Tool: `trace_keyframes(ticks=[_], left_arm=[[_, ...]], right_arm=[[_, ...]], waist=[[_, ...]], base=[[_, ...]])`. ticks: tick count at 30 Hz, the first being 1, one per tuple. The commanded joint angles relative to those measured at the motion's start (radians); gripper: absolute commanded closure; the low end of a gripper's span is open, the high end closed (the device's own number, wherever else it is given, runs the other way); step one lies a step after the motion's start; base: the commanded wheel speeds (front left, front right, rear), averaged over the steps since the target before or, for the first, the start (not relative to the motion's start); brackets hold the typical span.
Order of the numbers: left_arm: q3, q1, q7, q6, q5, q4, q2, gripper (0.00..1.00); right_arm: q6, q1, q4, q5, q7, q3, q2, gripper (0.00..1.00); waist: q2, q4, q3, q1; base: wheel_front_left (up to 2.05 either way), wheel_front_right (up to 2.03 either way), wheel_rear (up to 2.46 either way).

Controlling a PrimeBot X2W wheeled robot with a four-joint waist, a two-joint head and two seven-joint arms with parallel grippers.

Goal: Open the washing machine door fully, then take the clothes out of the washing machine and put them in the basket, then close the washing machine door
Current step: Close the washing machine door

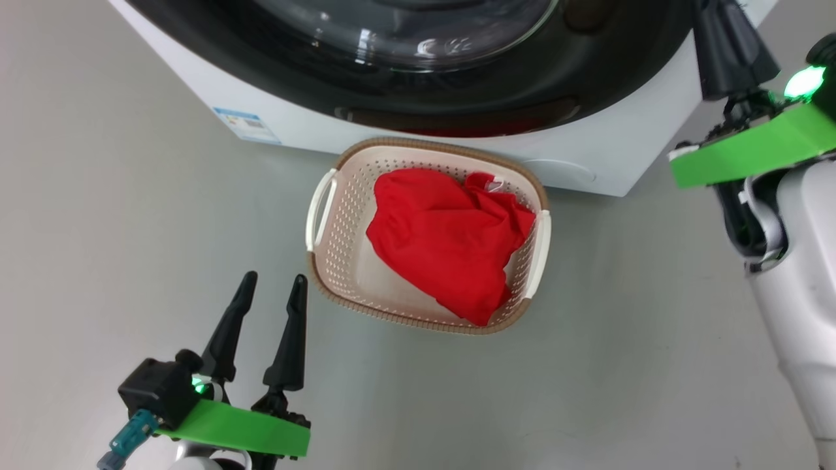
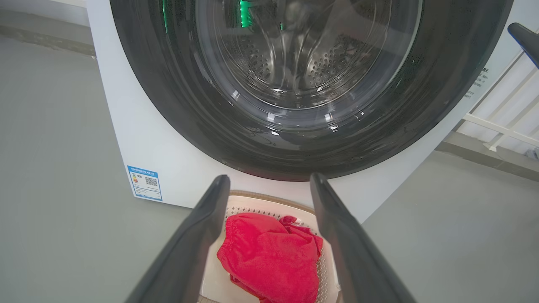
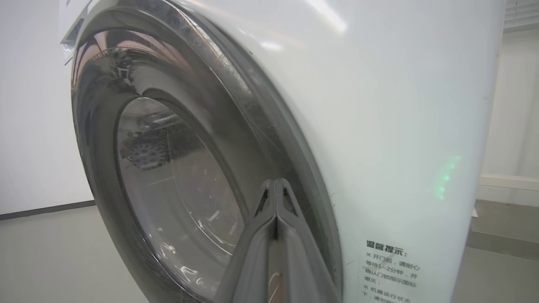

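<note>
Red clothes (image 1: 444, 248) lie in a cream perforated basket (image 1: 339, 261) on grey floor (image 1: 98, 261). Left gripper (image 1: 274, 277) gapes empty. Right gripper (image 3: 276, 182), clenched, faces the door's dark rim on the white washing machine (image 3: 400, 105).

Head looks down; both wrist views share the door (image 2: 307, 84), right perhaps closest

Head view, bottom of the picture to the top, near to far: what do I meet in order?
Left gripper, open → basket, with the clothes in it → washing machine, its white front → door.
</note>
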Motion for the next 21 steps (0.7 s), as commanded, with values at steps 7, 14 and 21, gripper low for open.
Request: trace_keyframes(ticks=[7,14,21], left_arm=[[0.048,0.004,-0.012,-0.005,0.028,-0.001,0.012,0.00],[0.067,0.015,-0.012,-0.005,0.057,0.013,0.012,0.00],[0.085,0.036,-0.012,-0.005,0.087,0.022,0.012,0.00]], right_arm=[[-0.001,0.118,-0.048,0.015,0.002,0.043,0.026,0.00],[-0.001,0.209,-0.061,0.013,0.002,0.053,0.033,0.00],[-0.001,0.300,-0.072,0.011,0.002,0.043,0.043,0.00]], waist=[[0.0000,-0.040,-0.060,0.0000],[0.0000,-0.069,-0.101,0.0000],[0.0000,-0.102,-0.146,0.0000]], base=[[0.00,0.00,0.00],[0.00,0.00,0.00],[0.00,0.00,0.00]])
